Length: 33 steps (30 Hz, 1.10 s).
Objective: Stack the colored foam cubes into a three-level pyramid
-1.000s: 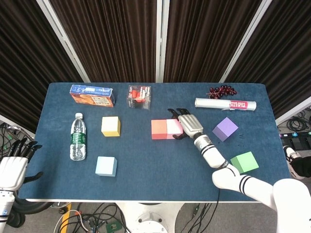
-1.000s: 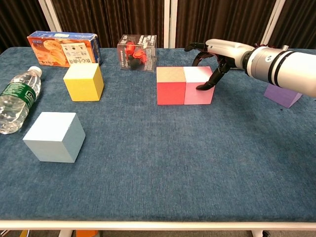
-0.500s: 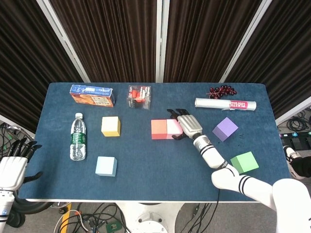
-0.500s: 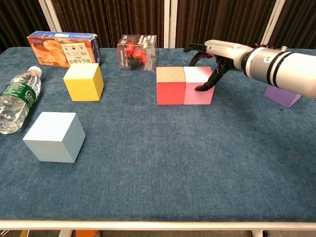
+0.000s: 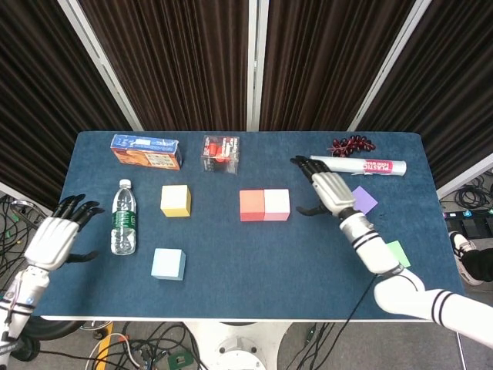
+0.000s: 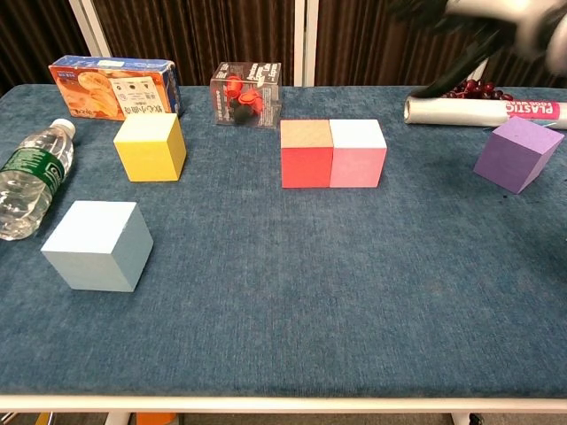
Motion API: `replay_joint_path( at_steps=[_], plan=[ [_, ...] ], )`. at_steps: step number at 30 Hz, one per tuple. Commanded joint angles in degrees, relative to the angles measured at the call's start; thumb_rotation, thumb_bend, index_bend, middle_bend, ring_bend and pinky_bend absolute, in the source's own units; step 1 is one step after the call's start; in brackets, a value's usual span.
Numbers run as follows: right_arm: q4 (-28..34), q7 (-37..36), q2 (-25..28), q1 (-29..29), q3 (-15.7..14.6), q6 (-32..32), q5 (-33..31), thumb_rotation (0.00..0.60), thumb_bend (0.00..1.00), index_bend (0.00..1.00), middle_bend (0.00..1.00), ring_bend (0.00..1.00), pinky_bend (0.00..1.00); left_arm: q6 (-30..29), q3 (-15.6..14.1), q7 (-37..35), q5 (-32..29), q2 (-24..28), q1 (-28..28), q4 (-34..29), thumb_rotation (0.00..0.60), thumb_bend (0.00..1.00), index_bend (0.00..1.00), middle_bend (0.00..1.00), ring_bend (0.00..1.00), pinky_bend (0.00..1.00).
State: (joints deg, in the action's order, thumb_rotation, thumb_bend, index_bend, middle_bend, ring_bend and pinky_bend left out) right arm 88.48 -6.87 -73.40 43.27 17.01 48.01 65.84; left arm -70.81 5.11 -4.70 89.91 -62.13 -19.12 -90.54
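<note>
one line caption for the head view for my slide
Red cube and pink cube sit side by side; the right robot hand hovers open beside them.

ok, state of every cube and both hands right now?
red cube: on table, touching pink cube
pink cube: on table, unheld
yellow cube: alone, unstacked
blue cube: alone, unstacked
purple cube: tilted, unheld
green cube: mostly hidden by right arm
right hand: open, raised, holding nothing
left hand: open, holding nothing
</note>
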Motion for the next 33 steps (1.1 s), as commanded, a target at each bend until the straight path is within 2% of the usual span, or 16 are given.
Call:
replay_joint_path(
  at_steps=[1, 6, 12, 22, 33],
  plan=[
    [8.1, 1.1, 9.1, -4.8, 1.1, 5.4, 0.8, 0.6, 0.13, 0.0, 0.05, 0.0, 0.0, 7.6, 3.4, -1.7, -2.2, -1.2, -6.8, -0.8, 0.6, 0.0, 0.21, 0.15, 0.05, 0.08],
    [11.4, 1.2, 13.7, -7.8, 0.6, 7.9, 0.4, 0.6, 0.13, 0.0, 0.07, 0.0, 0.0, 17.3, 6.7, -0.7, -9.1, -4.8, -14.0, 0.3, 0.6, 0.0, 0.21, 0.15, 0.05, 0.09],
    [11.2, -0.7, 14.6, -9.3, -0.5, 8.1, 0.9, 0.6, 0.13, 0.0, 0.07, 0.0, 0.0, 26.8, 8.7, 4.6, -18.7, -10.8, -21.4, 6.1, 0.6, 0.0, 0.19, 0.12, 0.05, 0.09],
    [8.2, -4.1, 13.5, -9.6, -1.5, 6.9, 2.0, 0.6, 0.13, 0.0, 0.07, 0.0, 0.0, 33.3, 8.6, 11.5, -29.6, -19.9, -28.4, 18.5, 0.6, 0.0, 0.18, 0.12, 0.05, 0.09],
    [4.1, -7.7, 12.1, -9.5, -1.9, 5.4, 2.8, 0.6, 0.13, 0.0, 0.09, 0.0, 0.0, 39.5, 8.3, 9.0, -36.1, -23.1, -31.7, 23.0, 0.6, 0.0, 0.18, 0.14, 0.06, 0.09]
  ],
)
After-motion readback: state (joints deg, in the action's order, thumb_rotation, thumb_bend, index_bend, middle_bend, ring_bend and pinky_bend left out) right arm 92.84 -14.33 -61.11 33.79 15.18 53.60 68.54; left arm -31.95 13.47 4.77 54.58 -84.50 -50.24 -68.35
